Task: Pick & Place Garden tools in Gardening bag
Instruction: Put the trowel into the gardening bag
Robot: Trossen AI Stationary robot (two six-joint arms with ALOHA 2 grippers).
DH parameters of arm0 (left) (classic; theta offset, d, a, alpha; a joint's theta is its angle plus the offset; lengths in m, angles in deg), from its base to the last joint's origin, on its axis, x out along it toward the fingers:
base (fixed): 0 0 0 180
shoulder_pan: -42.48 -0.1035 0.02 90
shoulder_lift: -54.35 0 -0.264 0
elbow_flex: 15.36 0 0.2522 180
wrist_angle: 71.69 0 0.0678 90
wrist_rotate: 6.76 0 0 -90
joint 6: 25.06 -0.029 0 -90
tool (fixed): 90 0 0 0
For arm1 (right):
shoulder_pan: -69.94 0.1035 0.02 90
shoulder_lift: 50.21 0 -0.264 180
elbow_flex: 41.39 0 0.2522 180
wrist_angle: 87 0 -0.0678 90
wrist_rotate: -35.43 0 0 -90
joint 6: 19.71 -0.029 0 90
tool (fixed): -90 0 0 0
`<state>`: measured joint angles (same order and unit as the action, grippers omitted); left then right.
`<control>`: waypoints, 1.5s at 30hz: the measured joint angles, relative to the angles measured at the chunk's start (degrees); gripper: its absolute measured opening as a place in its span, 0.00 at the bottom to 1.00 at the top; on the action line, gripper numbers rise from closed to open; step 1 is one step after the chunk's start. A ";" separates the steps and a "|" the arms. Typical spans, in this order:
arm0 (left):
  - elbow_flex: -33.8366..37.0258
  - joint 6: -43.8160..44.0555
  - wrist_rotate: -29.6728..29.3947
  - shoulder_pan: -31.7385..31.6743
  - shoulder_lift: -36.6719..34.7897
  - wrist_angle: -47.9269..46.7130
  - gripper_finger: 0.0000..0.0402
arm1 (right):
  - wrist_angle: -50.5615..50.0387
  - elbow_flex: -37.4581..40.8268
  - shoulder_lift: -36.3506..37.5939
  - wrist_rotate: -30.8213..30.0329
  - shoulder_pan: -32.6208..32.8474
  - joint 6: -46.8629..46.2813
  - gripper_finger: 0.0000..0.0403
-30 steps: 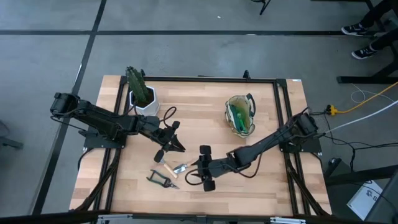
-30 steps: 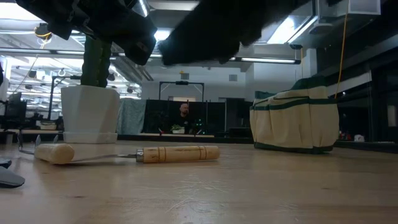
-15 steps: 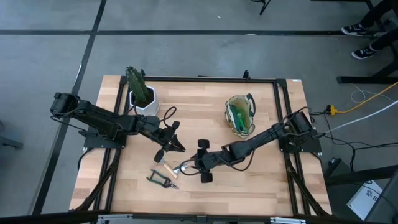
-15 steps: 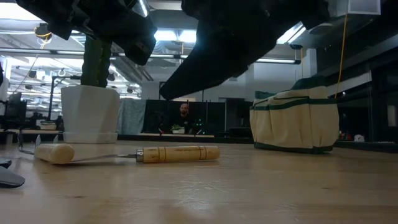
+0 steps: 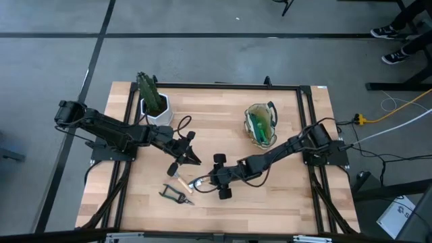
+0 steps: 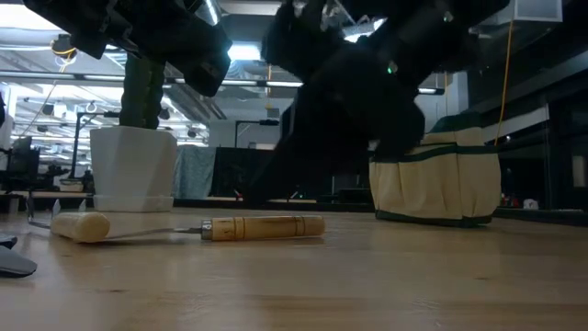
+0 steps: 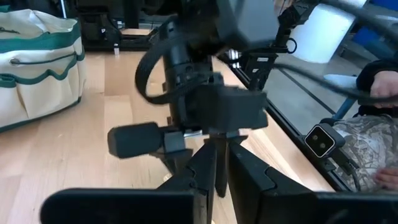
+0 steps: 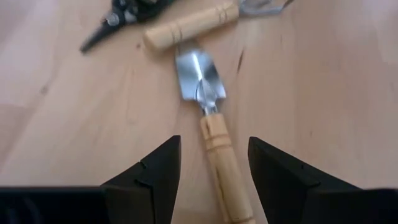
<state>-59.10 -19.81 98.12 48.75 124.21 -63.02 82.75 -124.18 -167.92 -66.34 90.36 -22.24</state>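
A trowel (image 8: 208, 115) with a wooden handle lies flat on the table (image 5: 283, 196), its metal blade (image 8: 199, 78) pointing away from my right gripper. My right gripper (image 8: 214, 146) (image 5: 208, 179) hangs open just above it, one finger on each side of the handle, not touching. Beyond the blade lie the claw rake's wooden handle (image 8: 189, 25) and the black pruning shears (image 8: 121, 15) (image 5: 175, 194). The tan, green-trimmed gardening bag (image 5: 260, 125) (image 6: 436, 179) stands upright at the far right. My left gripper (image 5: 187, 158) (image 7: 216, 177) waits shut and empty above the table, left of centre.
A white pot with a green cactus-like plant (image 5: 154, 101) (image 6: 133, 170) stands at the far left. A black frame (image 5: 216, 86) borders the table. People show beyond the table: a sleeve (image 7: 376, 87) and a seated person (image 6: 273, 165).
My right gripper has sunk and reached a little toward the table's back edge, down over the trowel's handle, tipping a little more nose-down; its fingers have stayed open. The tools have not moved.
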 joint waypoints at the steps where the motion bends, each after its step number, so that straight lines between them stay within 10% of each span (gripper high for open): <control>1: 0.00 0.00 0.00 0.01 0.00 0.01 0.08 | 0.01 0.00 -0.32 0.06 -0.13 0.00 0.46; 19: 0.00 -0.01 0.00 0.00 0.00 0.03 0.08 | -15.62 -0.28 0.74 2.28 0.00 -4.18 0.17; 45: 0.00 0.00 0.00 0.01 0.00 0.03 0.08 | -42.60 0.04 6.27 2.00 6.14 -34.73 0.21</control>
<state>-59.10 -19.81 98.12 48.76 124.21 -62.99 40.15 -124.14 -161.65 -64.34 96.50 -56.97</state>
